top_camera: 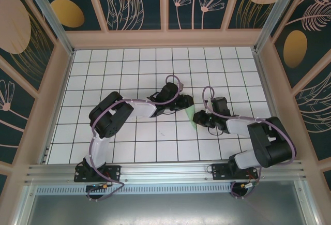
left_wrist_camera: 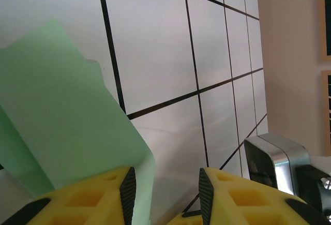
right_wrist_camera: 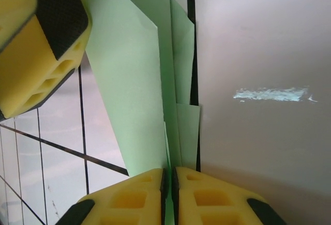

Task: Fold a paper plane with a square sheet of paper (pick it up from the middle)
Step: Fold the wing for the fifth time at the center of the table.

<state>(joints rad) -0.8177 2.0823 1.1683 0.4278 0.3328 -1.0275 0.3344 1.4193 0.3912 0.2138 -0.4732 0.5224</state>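
The pale green square sheet of paper (top_camera: 191, 116) is folded into long narrow layers, a slim paper plane shape, and sits between my two grippers near the table's middle. In the right wrist view my right gripper (right_wrist_camera: 169, 176) is shut on the folded layers of the paper (right_wrist_camera: 134, 80) at its near end. My left gripper (left_wrist_camera: 164, 183) stands open, with the paper lying beneath its left finger and a wide gap to the other finger. From above, the left gripper (top_camera: 184, 105) is just up-left of the paper and the right gripper (top_camera: 198, 117) beside it on the right.
White tiled table (top_camera: 134, 80) with black grid lines, walled by patterned panels on three sides. One left finger (right_wrist_camera: 46, 44) hangs close over the paper in the right wrist view. The right arm's metal wrist part (left_wrist_camera: 274, 163) is close to my left fingers.
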